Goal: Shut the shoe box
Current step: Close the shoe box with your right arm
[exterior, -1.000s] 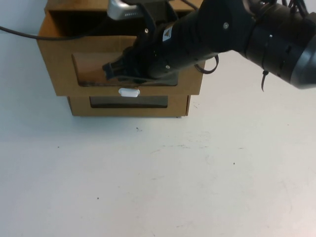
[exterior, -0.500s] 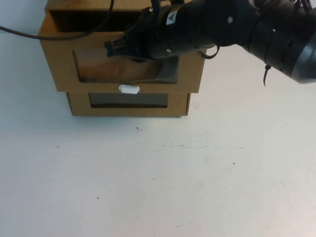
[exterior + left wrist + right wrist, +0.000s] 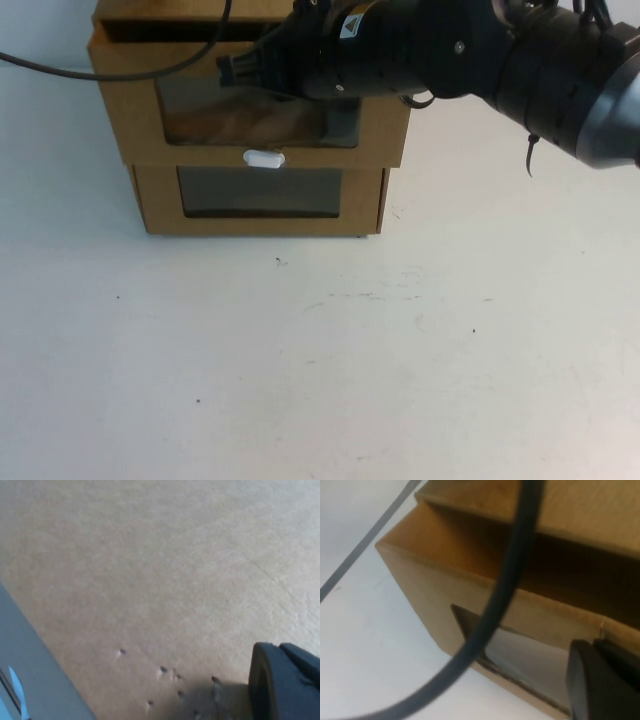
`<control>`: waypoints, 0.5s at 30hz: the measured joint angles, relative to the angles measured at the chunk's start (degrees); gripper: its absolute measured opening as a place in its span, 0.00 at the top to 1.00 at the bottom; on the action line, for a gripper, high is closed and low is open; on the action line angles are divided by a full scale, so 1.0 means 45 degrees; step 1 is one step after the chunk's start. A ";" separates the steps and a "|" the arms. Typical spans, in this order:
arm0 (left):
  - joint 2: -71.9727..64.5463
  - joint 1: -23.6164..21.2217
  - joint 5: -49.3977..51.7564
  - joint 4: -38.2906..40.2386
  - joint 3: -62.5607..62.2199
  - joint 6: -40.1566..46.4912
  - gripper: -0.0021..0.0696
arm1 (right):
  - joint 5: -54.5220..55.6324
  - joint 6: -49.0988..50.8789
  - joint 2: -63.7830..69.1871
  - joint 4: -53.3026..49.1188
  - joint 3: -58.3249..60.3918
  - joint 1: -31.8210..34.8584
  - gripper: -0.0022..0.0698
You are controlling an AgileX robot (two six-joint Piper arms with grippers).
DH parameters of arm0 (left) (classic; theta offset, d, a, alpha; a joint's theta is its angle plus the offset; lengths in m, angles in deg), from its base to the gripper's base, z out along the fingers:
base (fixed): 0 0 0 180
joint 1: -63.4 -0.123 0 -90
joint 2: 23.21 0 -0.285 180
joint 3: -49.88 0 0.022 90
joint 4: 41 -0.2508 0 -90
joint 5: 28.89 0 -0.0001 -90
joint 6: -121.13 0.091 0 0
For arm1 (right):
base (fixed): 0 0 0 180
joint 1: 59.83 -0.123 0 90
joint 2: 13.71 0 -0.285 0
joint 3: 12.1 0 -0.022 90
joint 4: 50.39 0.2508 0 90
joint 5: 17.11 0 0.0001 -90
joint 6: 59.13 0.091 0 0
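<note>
The shoe box (image 3: 130,125) is the upper of two stacked cardboard boxes, with a clear window (image 3: 250,120) and a white pull tab (image 3: 263,158) below it. Its drawer stands slightly out of its sleeve, with a thin dark gap at the top. My right gripper (image 3: 228,72) is shut and presses against the drawer front at the window's upper edge. The right wrist view shows that front (image 3: 435,600) close up. My left gripper (image 3: 285,685) hovers close over a plain cardboard surface (image 3: 150,570). It does not show in the high view.
The similar lower box (image 3: 160,205) sits under the shoe box, with its own window (image 3: 260,192). A black cable (image 3: 60,68) runs off to the left and crosses the right wrist view (image 3: 505,595). White table (image 3: 320,360) lies in front.
The right gripper has moved toward the back and pushed the drawer inward. The dark gap at the top has narrowed, and the lower box's window shows more.
</note>
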 joint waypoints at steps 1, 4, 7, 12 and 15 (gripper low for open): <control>0.0000 0.0000 0.0000 0.0000 0.0000 0.0000 0.98 | 0.0117 0.0000 0.0058 0.0062 0.0000 0.0044 0.99; 0.0000 0.0000 0.0000 0.0000 0.0000 0.0000 0.98 | 0.0612 0.0000 0.0251 0.0228 0.0000 0.0169 0.99; 0.0000 0.0000 0.0006 0.0000 0.0000 0.0000 0.98 | 0.1004 0.0000 0.0432 0.0346 0.0000 0.0338 0.99; 0.0000 0.0000 0.0027 0.0000 0.0000 0.0000 0.98 | 0.1596 0.0000 0.0713 0.0373 0.0000 0.0444 0.99; 0.0000 0.0000 0.0000 0.0000 0.0000 0.0000 0.98 | 0.1896 0.0000 0.0803 0.0425 0.0000 0.0444 0.99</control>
